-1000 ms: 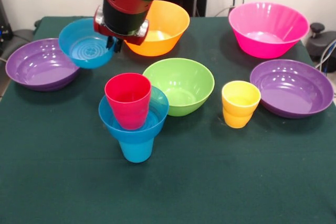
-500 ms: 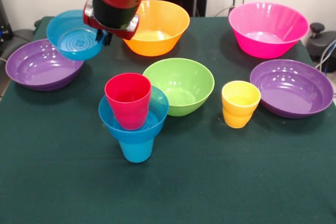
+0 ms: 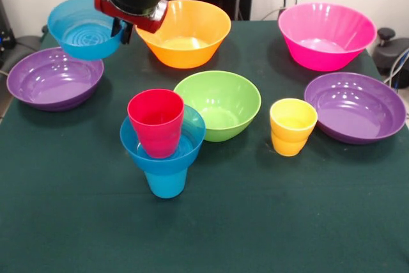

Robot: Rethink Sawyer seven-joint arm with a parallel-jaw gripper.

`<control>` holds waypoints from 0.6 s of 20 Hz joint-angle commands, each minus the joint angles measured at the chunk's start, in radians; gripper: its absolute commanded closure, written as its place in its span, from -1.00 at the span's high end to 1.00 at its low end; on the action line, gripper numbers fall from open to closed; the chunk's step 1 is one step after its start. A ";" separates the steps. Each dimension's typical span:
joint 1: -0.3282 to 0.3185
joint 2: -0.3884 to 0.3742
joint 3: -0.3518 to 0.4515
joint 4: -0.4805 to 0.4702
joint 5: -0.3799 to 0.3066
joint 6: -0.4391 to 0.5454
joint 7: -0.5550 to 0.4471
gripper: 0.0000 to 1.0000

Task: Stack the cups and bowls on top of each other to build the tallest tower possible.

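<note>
— What is the hand [image 3: 123, 30] doing up there?
— It is gripping a small blue bowl [image 3: 83, 28] by the rim, clenched on it, and the bowl is hanging tilted in the air above the purple bowl [image 3: 52, 77] at the left of the bench [image 3: 255, 222].
— And the tower [image 3: 163, 140]?
— It is standing near the front of the bench: a blue cup [image 3: 166, 182] at the bottom, another small blue bowl [image 3: 192, 135] sitting on it, and the red cup [image 3: 156, 122] resting inside that, leaning a little.
— What is lying around it?
— The lime green bowl [image 3: 219, 103] is sitting just beside it, the yellow cup [image 3: 292, 126] further right, then a second purple bowl [image 3: 355, 107]. The orange bowl [image 3: 185, 32] and pink bowl [image 3: 326, 34] are sitting at the back.
</note>
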 commanded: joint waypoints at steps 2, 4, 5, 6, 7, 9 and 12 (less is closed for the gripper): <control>0.044 -0.006 0.029 0.022 0.048 0.004 0.076 -1.00; 0.049 0.002 0.028 0.009 0.059 0.005 0.081 -1.00; 0.052 0.018 0.029 -0.014 0.062 0.013 0.082 -1.00; 0.054 0.034 0.029 -0.038 0.065 0.020 0.084 -1.00; 0.058 0.038 0.027 -0.047 0.068 0.021 0.086 -1.00; 0.057 0.064 0.032 -0.087 0.076 0.028 0.084 -1.00; 0.058 0.103 0.039 -0.144 0.089 0.031 0.088 -1.00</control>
